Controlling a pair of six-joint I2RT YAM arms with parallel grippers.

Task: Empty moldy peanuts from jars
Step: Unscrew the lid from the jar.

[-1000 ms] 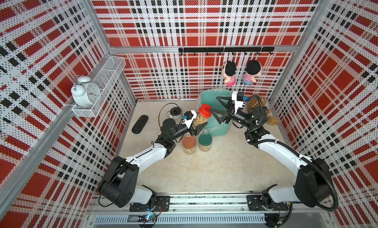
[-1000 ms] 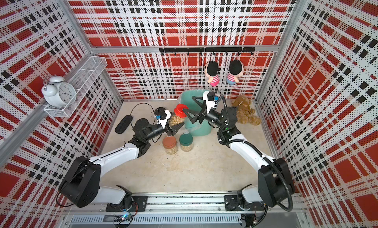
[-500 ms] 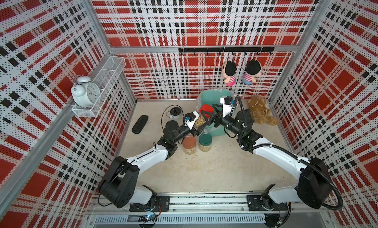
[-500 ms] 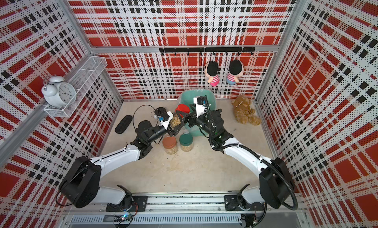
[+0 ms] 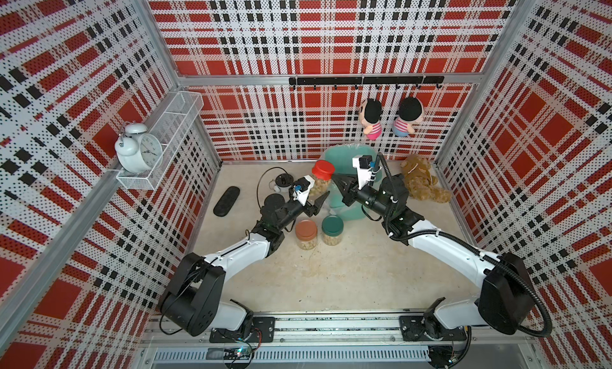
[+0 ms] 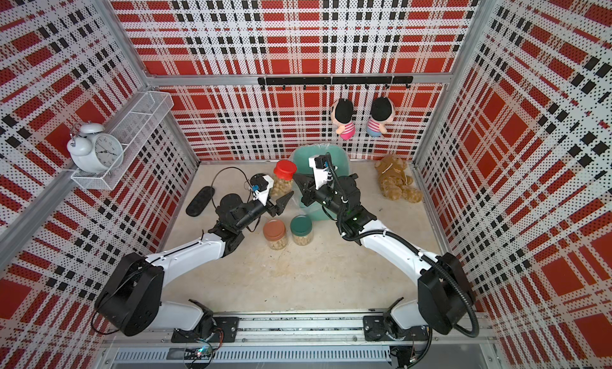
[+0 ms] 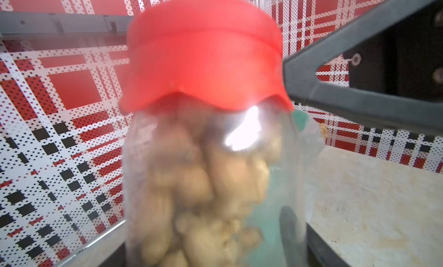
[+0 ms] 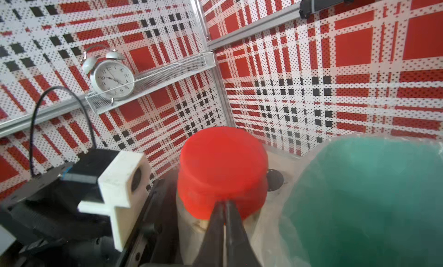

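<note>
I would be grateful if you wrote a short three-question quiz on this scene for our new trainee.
1. True or false: the red-lidded jar already has its lid off.
2. Which gripper holds that jar?
3. How many lidded jars stand on the table? A one; B two; C three.
Key: 1 false. 2 the left gripper. 3 B: the brown-lidded jar and the green-lidded jar.
</note>
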